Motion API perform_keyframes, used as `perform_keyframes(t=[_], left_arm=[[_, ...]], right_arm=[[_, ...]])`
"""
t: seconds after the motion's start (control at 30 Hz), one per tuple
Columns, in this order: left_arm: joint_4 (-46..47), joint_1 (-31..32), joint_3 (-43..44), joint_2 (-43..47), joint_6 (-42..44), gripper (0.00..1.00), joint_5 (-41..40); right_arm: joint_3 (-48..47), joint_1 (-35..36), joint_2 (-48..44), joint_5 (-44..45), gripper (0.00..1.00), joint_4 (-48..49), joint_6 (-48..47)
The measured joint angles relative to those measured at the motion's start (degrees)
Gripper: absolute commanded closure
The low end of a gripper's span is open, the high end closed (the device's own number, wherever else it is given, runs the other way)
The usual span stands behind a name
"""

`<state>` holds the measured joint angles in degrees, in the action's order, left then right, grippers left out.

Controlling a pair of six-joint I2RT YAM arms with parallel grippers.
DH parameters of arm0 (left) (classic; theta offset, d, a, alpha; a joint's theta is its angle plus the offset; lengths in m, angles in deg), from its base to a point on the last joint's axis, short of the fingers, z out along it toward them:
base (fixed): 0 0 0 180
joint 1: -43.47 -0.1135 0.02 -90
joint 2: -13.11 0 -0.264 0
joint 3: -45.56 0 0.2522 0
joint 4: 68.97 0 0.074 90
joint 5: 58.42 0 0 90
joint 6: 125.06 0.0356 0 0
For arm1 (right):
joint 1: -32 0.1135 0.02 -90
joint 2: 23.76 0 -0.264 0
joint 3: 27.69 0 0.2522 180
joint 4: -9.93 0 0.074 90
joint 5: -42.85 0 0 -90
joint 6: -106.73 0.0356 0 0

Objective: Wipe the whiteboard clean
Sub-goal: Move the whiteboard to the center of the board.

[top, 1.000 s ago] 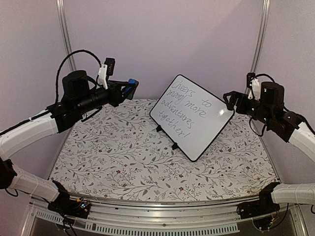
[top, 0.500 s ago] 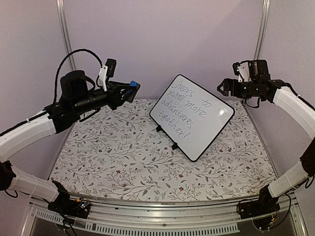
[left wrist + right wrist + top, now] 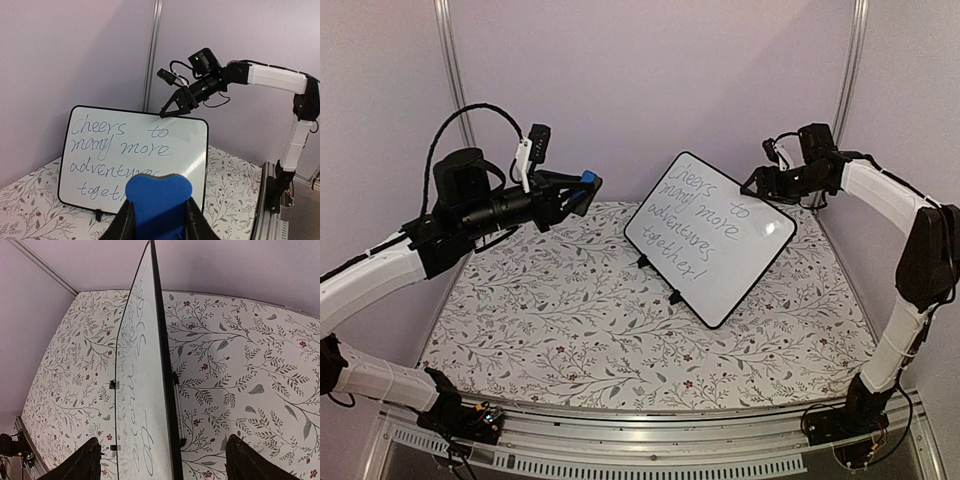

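The left jaws hold a blue eraser [image 3: 158, 196]. The right jaws are spread wide at the top edge of the whiteboard [image 3: 708, 238], which stands on the table [image 3: 570, 320].

The whiteboard [image 3: 710, 238] is standing tilted on small black feet near the middle of the floral-patterned table [image 3: 570, 330], with grey handwriting covering its face. The left arm is reaching in from the left, and the left gripper [image 3: 582, 186] is pinching a blue eraser [image 3: 587, 178] in the air, well apart from the board. The right arm is arching in from the right, and the right gripper [image 3: 756, 186] is hovering just beside the board's upper right edge; contact cannot be told.
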<state>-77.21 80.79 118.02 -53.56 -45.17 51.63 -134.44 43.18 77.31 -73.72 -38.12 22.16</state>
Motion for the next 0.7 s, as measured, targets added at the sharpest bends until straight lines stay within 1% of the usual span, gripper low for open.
perform_keyframes(t=[0.07,0.13,0.17,0.43,0.53,0.6,0.7], left_arm=[[0.2,0.0,0.0,0.0,0.0,0.81,0.3],[0.2,0.0,0.0,0.0,0.0,0.81,0.3],[0.3,0.0,-0.1,0.0,0.0,0.81,0.3],[1.0,0.0,-0.4,0.0,-0.4,0.80,0.5],[1.2,0.0,-0.5,0.0,-0.5,0.81,0.5],[1.2,0.0,-0.6,0.0,-0.5,0.81,0.6],[1.4,0.0,-0.8,-0.1,-0.5,0.81,0.7]], right_arm=[[-2.0,-0.1,1.2,-1.9,0.25,-0.8,-1.0],[-3.8,-0.3,2.3,-4.1,0.35,-1.4,-2.0],[-4.3,-0.3,2.8,-4.9,0.37,-1.6,-2.6],[-5.4,-0.5,6.5,-10.3,0.43,-3.5,-4.0],[-5.4,-0.7,6.7,-11.0,0.55,-4.0,-4.3],[-5.4,-0.8,6.7,-11.7,0.57,-4.1,-4.4],[-5.4,-0.8,6.7,-12.7,0.67,-4.3,-4.6]])
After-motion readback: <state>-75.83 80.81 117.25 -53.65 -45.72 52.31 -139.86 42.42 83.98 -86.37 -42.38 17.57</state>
